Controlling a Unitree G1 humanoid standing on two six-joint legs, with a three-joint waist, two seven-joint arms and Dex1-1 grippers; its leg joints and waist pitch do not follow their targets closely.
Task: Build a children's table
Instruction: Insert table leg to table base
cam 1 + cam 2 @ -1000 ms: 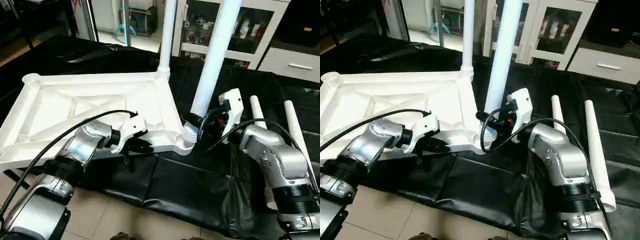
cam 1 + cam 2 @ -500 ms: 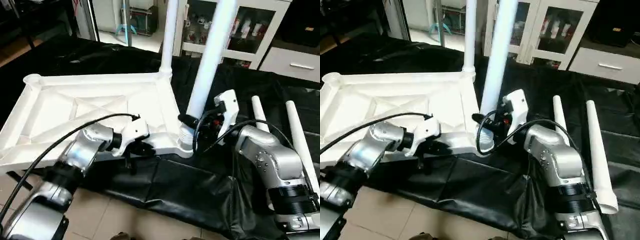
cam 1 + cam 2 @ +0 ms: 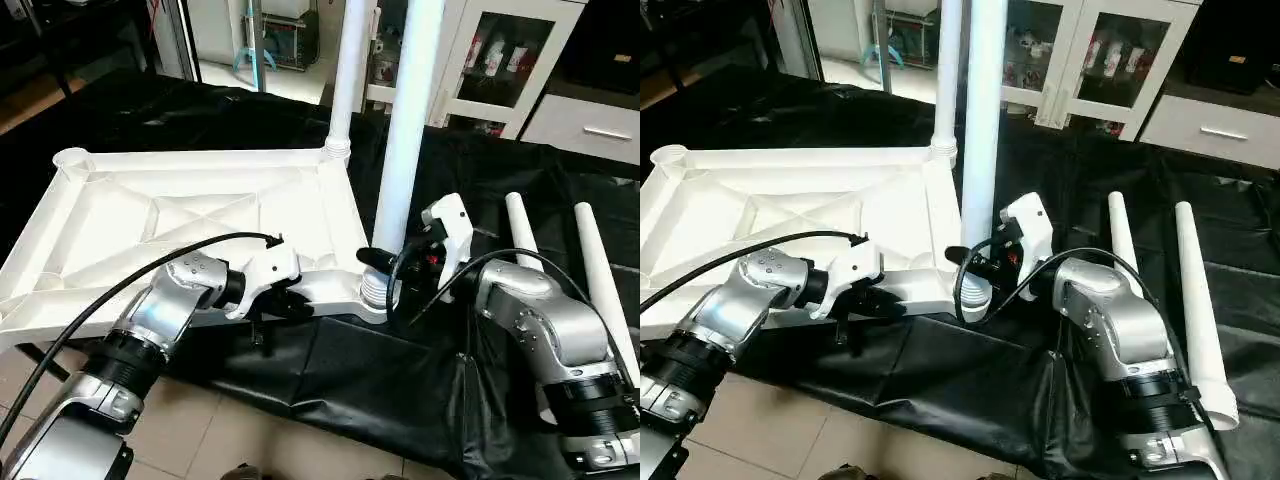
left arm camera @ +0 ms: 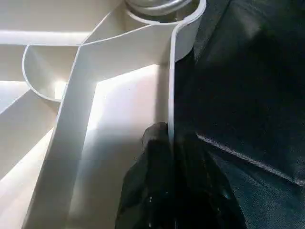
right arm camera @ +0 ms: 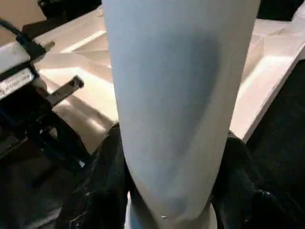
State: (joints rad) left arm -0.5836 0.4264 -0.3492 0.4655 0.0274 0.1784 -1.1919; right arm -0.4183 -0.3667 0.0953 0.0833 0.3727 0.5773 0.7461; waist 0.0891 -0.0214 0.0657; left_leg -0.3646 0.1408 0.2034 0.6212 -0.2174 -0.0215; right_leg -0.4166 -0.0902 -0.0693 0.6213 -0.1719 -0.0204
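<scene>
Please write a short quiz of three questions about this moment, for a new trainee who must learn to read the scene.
1. True or false: the left gripper is shut on the near rim of the tabletop.
2. How many legs stand upright at the tabletop's corners? A) one B) two C) four
3. Fill in: the two spare legs lie on the black ____, beside the right arm.

Key:
1. True; the left wrist view shows its fingers pinching the rim.
2. B; the far leg, and the near leg that the right gripper clasps near its threaded base.
3. Sheet.
</scene>
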